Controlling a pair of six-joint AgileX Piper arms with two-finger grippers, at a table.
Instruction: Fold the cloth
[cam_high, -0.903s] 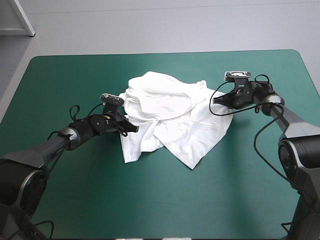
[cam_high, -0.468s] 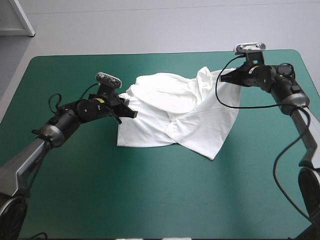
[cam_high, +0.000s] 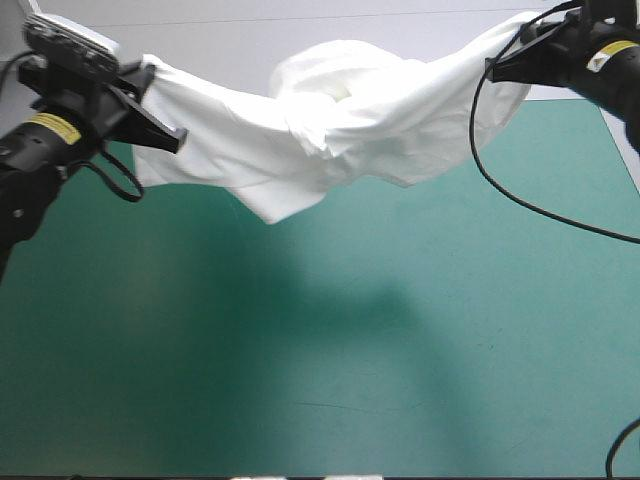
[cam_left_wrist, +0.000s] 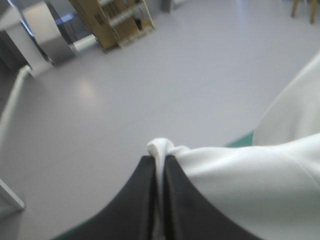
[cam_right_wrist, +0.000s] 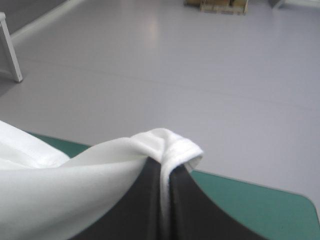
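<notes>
The white T-shirt (cam_high: 340, 120) hangs in the air above the teal-green table (cam_high: 330, 340), stretched between both arms and bunched in the middle. My left gripper (cam_high: 150, 105) is shut on its left end, high over the table's far left. At the far right my right gripper (cam_high: 497, 68) is shut on the other end. In the left wrist view the black fingers (cam_left_wrist: 145, 200) pinch a white fold (cam_left_wrist: 161, 148), with cloth spreading to one side. In the right wrist view the fingers (cam_right_wrist: 150, 200) clamp a hemmed edge (cam_right_wrist: 170, 145), and the cloth (cam_right_wrist: 60, 195) trails away beside them.
The shirt's shadow lies on the teal-green cover (cam_high: 300, 300) under it. Beyond the table's far edge (cam_right_wrist: 240, 192) is grey floor.
Both arms have risen and spread apart, lifting the T-shirt off the table. Earlier it lay crumpled on the cover with each gripper at one of its sides.
</notes>
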